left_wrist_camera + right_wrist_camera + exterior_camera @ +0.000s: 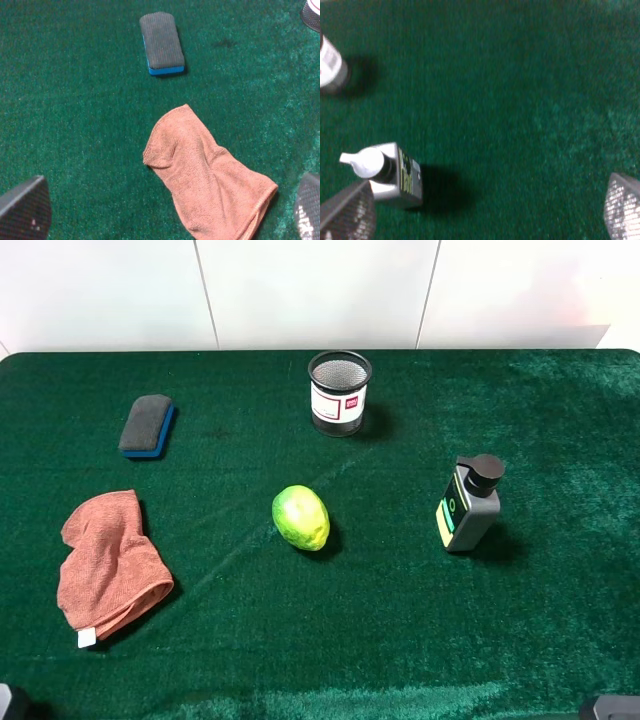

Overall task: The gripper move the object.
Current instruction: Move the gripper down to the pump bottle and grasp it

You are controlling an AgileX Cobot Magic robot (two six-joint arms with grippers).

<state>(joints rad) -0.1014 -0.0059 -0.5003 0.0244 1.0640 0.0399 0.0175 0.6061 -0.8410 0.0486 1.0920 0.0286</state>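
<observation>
Right wrist view: right gripper (484, 209) jaws were released, empty, pump bottle (396, 186) off-centre; approach step, next needed centring.

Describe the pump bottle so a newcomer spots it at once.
On the green table, look right of the yellow-green fruit. The pump bottle stands alone there: dark grey, rectangular, black pump head, green-and-yellow label, unlike the round mesh cup farther back.

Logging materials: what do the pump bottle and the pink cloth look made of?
The pump bottle looks like hard plastic: smooth grey body, printed label. The cloth looks like soft fabric, maybe microfibre: it lies in folds with a fine ribbed weave.
</observation>
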